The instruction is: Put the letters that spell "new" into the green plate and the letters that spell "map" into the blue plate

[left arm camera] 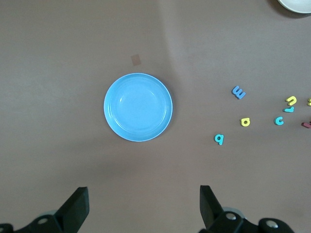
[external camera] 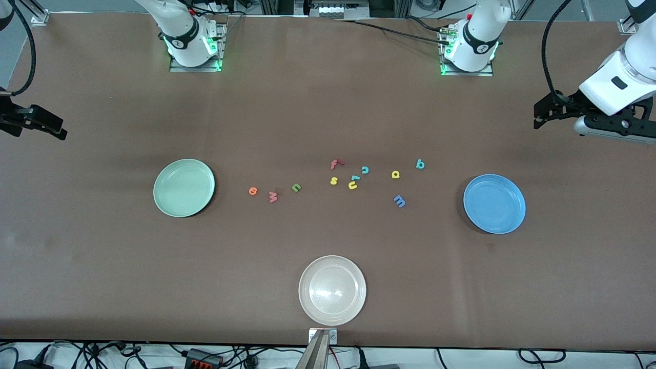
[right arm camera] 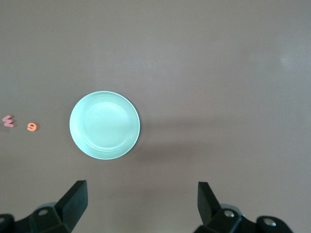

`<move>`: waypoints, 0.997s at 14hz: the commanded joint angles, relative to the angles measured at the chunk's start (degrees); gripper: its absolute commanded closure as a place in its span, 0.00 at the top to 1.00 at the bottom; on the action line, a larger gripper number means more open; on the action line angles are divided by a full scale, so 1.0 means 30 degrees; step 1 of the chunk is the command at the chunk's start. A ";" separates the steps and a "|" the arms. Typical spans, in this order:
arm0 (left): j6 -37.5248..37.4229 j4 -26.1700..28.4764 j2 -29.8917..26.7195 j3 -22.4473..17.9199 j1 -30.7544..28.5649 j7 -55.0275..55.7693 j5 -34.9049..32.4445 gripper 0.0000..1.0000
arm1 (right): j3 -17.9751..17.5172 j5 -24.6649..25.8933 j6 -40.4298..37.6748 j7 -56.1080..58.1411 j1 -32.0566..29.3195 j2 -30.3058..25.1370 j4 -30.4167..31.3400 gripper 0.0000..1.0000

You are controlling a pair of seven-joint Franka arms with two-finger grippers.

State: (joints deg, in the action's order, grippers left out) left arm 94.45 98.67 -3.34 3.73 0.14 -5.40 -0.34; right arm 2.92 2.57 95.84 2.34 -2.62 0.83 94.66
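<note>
presently, stock on table, nothing sorted yet:

- green plate point(external camera: 184, 187): toward the right arm's end of the table, bare. the "new" set lies beside it in a loose row: orange "e" point(external camera: 253, 190) closest, pinkish-red "w" point(external camera: 273, 197), then dark green "n" point(external camera: 296, 187). likely a short carry for the right arm.
- blue plate point(external camera: 494, 203): toward the left arm's end, bare. the "map" set lies near it: blue "m" point(external camera: 399, 201), yellow "a" point(external camera: 395, 175), teal "p" point(external camera: 420, 164).
- spares, mid-table between the two sets: red "f" point(external camera: 336, 164), teal "c" point(external camera: 365, 169), yellow "s" point(external camera: 334, 180), yellow "u" point(external camera: 352, 185) touching a small teal piece. to be left alone.
- whitish-beige plate point(external camera: 332, 290): nearest the front camera, empty, not part of the job.
- right gripper point(right arm camera: 141, 201): raised over the table edge at its own end, looking down on the green plate; jaws spread wide, holding nothing, touching nothing.
- left gripper point(left arm camera: 143, 204): raised at its own end, looking down on the blue plate; jaws likewise wide apart and empty.

both arms wait; each set appears laid out by the plate it belongs to.
</note>
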 commanded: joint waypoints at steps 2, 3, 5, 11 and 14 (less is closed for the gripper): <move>-0.0457 -0.0604 0.0235 0.0105 0.0011 0.0189 -0.0326 1.00 | -0.0184 0.0255 0.0192 0.0246 -0.0095 -0.0218 0.0293 1.00; -0.0457 -0.0604 0.0235 0.0105 0.0011 0.0189 -0.0326 1.00 | -0.0184 0.0255 0.0163 0.0246 -0.0095 -0.0218 0.0322 1.00; -0.0457 -0.0633 0.0235 0.0105 0.0011 0.0189 -0.0326 1.00 | -0.0213 0.0226 0.0076 0.0246 -0.0095 -0.0218 0.0322 1.00; -0.0457 -0.0604 0.0235 0.0105 0.0011 0.0189 -0.0326 1.00 | -0.0213 0.0196 -0.0072 0.0363 0.0225 0.0425 0.0264 1.00; -0.0515 -0.0604 0.0235 0.0105 -0.0019 0.0189 -0.0326 1.00 | -0.0213 0.0167 0.0046 0.0218 0.0928 0.1068 0.0205 1.00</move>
State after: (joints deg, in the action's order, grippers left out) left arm 94.30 98.62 -3.34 3.73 0.14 -5.40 -0.34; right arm 2.55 2.57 95.73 2.79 -1.23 3.11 95.28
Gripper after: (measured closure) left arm 0.000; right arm 0.000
